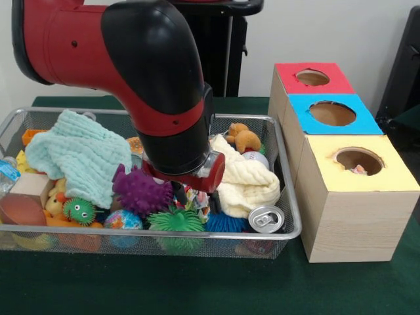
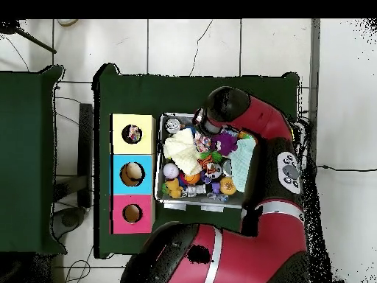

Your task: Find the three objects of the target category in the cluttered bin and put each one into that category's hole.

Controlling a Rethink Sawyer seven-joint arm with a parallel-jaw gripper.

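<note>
The pincer [image 1: 180, 194] is lowered into the clutter of the silver wire mesh bin [image 1: 289, 197], and almost all of it is hidden beneath the red and black arm's wrist [image 1: 177, 147]; it is open, but whether it is gripping anything, I cannot tell. Only two dark tips show under the red wrist ring, down among the toys.

In the front view, the spiky purple rubber ball [image 1: 140, 191] lies just at 9 o'clock of the pincer, touching or nearly touching the wrist. The spiky green rubber ball [image 1: 176, 221] sits at 6 o'clock, against the bin's near wall. The cream-yellow folded cloth [image 1: 246, 184] lies at 3 o'clock, with the silver drink can [image 1: 266, 218] lying at 4 o'clock in the bin's corner. A small brown plush bear [image 1: 243, 138] rests at 2 o'clock on the cloth. The mint-green waffle cloth [image 1: 82, 154] is draped over the heap at 9 to 10 o'clock, with a small green fuzzy toy with eyes [image 1: 79, 210] below it.

Outside the bin, at 3 o'clock on the dark green surface [image 1: 197, 289], stands a row of wooden boxes: the yellow-topped box [image 1: 357, 197] nearest, then the blue-topped box [image 1: 335, 115], then the red-topped box [image 1: 314, 79], each with a round hole.
</note>
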